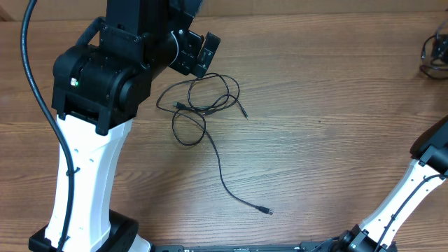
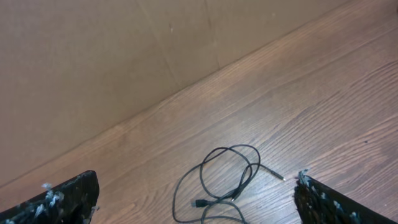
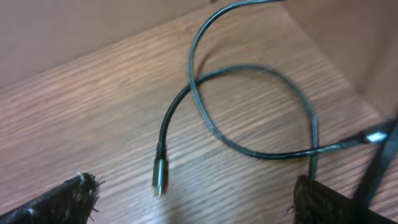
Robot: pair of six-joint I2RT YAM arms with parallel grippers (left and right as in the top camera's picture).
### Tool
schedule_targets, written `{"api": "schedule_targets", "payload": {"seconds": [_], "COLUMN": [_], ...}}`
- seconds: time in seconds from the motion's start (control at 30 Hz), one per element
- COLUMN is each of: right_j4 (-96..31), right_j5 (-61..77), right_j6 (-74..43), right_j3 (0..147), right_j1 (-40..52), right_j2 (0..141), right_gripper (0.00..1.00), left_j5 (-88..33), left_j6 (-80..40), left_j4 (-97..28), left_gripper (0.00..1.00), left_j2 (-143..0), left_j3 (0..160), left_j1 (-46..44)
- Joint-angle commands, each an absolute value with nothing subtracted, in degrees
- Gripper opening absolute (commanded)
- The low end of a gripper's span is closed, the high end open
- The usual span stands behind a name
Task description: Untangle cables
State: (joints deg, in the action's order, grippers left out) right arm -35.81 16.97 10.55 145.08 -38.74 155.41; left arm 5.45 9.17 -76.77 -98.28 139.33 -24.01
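A tangle of thin black cables (image 1: 199,101) lies on the wooden table, and one long strand runs down to a plug (image 1: 266,210). My left gripper (image 1: 208,54) hovers high above and left of the tangle. In the left wrist view it (image 2: 196,210) is open, with the cable loops (image 2: 224,177) on the table between and beyond its fingers (image 2: 62,199). My right gripper (image 3: 196,205) is open too, over another looped cable (image 3: 249,106) whose metal plug (image 3: 160,177) lies on the wood between the fingers, untouched. A small cable pile (image 1: 434,56) sits at the far right edge.
The left arm's white and black body (image 1: 91,140) fills the left of the table. Part of the right arm (image 1: 420,182) shows at the lower right. A brown wall (image 2: 93,62) rises behind the table's far edge.
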Motion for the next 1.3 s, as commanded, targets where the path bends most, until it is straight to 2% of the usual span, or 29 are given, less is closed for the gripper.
{"api": "schedule_targets", "payload": {"seconds": [0.0,0.17,0.37,0.53,0.67,0.83,1.1,1.27], "right_j4": [-37.17,-42.81,-51.05,-56.8,-65.17,-74.65,-88.62,-92.73], "right_j5": [18.17,17.28,25.28,25.61,26.09,26.89,25.61,23.49], "right_j6": [10.17,5.3,4.05,3.09,1.06,2.24,23.03,28.18], "right_j3": [146.45,146.45,146.45,146.45,145.56,145.56,145.56,145.1], "right_j1": [-37.82,-35.79,-31.77,-29.76,-27.55,-21.69,-7.51,-0.86], "right_j2": [146.93,137.43,127.68,125.36,125.38,125.38,125.43,125.49], "right_gripper": [1.0,1.0,1.0,1.0,0.9,0.9,0.92,0.95], "left_j5": [6.2,6.2,6.17,6.2,6.22,6.61,6.61,6.63], "left_j6": [8.56,8.58,8.54,8.58,8.58,8.56,8.6,8.62], "left_j4": [-77.14,-78.02,-78.7,-81.1,-81.71,-80.97,-81.62,-82.3], "left_gripper": [1.0,1.0,1.0,1.0,1.0,1.0,1.0,1.0], "left_j2": [-98.15,-98.15,-98.15,-98.15,-98.15,-98.15,-98.15,-98.15], "left_j3": [139.65,139.65,139.65,139.65,139.65,139.65,139.65,139.65], "left_j1": [-23.97,-23.97,-23.99,-23.97,-23.97,-23.97,-23.97,-23.97]}}
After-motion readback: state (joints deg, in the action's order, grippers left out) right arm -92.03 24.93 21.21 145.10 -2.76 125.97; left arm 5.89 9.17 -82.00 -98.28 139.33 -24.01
